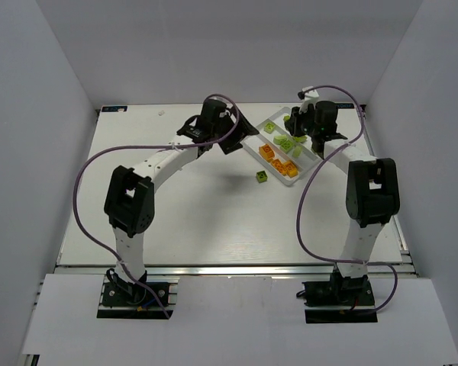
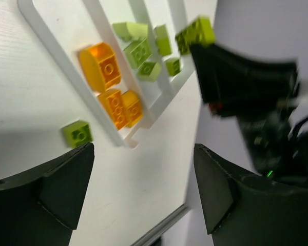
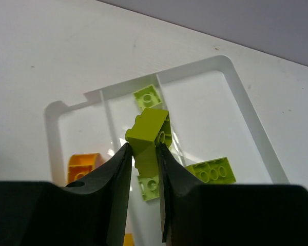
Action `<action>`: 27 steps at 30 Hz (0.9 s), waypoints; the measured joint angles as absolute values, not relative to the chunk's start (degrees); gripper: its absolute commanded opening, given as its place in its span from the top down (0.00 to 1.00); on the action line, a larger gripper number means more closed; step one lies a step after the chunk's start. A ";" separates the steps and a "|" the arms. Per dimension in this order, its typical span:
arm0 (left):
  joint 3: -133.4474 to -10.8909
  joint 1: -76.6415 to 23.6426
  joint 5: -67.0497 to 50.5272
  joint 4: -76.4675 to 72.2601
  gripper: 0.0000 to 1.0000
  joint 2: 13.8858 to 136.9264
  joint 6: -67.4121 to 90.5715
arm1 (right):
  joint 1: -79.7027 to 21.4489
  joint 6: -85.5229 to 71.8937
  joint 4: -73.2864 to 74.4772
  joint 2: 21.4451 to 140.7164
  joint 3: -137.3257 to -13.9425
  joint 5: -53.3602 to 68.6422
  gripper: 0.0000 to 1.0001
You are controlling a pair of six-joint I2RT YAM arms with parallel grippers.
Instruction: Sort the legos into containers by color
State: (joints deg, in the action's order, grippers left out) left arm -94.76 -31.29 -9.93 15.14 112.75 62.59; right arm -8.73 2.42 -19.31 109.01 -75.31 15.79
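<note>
Our right gripper (image 3: pixel 142 149) pinches a glossy, studded lime brick (image 3: pixel 149 125), tilted, over the white tray (image 3: pixel 249 110). Our left gripper (image 2: pixel 142 149) gapes empty.

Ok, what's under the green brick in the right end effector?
The white tray, with loose green bricks lying around: one beyond, one nearer, one to the right. The held brick and the right end effector hide the patch straight beneath.

Overhead from behind, plus two close wrist views over one tray (image 3: pixel 200 102)
</note>
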 measured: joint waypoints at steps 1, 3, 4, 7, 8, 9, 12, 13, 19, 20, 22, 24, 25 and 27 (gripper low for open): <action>-95.70 -31.59 -10.00 17.21 0.14 112.73 60.36 | -8.47 3.29 -18.35 110.74 -76.82 15.27 0.97; -96.53 -32.32 -10.48 21.28 0.14 113.08 56.49 | -7.97 4.62 -16.40 113.69 -79.94 14.20 0.93; -96.77 -32.67 -10.92 23.57 0.14 113.65 54.59 | -7.68 5.43 -15.40 115.15 -81.71 13.76 0.92; -99.13 -34.09 -11.73 29.91 0.13 117.25 50.06 | -7.09 7.42 -13.50 118.28 -85.69 12.40 0.85; -99.92 -34.72 -11.94 31.59 0.13 118.85 48.82 | -7.03 8.10 -13.21 119.02 -86.63 12.03 0.81; -100.40 -35.35 -12.14 33.08 0.13 120.33 47.79 | -6.87 8.69 -13.10 119.57 -87.35 11.75 0.73; -100.49 -37.15 -12.80 36.42 0.12 123.35 46.00 | -6.59 10.24 -12.56 120.79 -88.75 11.00 0.38; -100.49 -37.58 -13.02 37.19 0.12 124.05 45.67 | -6.50 10.61 -12.32 121.05 -89.12 10.68 0.31; -102.76 -39.16 -13.47 39.66 0.13 125.49 44.88 | -5.93 11.66 -11.66 121.23 -89.30 10.72 0.23; -103.28 -39.16 -13.47 39.72 0.13 125.49 44.84 | -5.78 11.35 -11.68 121.12 -89.08 11.11 0.24; -104.20 -39.16 -13.32 39.64 0.14 125.54 44.77 | -5.13 10.48 -11.60 120.09 -87.37 12.99 0.26; -104.88 -39.22 -12.75 39.64 0.15 125.89 44.77 | -4.08 9.17 -11.44 117.54 -84.12 15.81 0.27; -105.21 -39.20 -12.34 39.62 0.17 126.28 44.77 | -3.53 8.58 -11.53 115.90 -82.04 17.41 0.27; -106.08 -39.29 -11.22 39.99 0.19 127.48 44.73 | -2.17 7.07 -11.81 111.35 -77.12 21.23 0.26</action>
State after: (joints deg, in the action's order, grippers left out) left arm -106.08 -39.29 -11.22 39.99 127.48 44.73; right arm -2.17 7.07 -11.81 111.35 -77.12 21.23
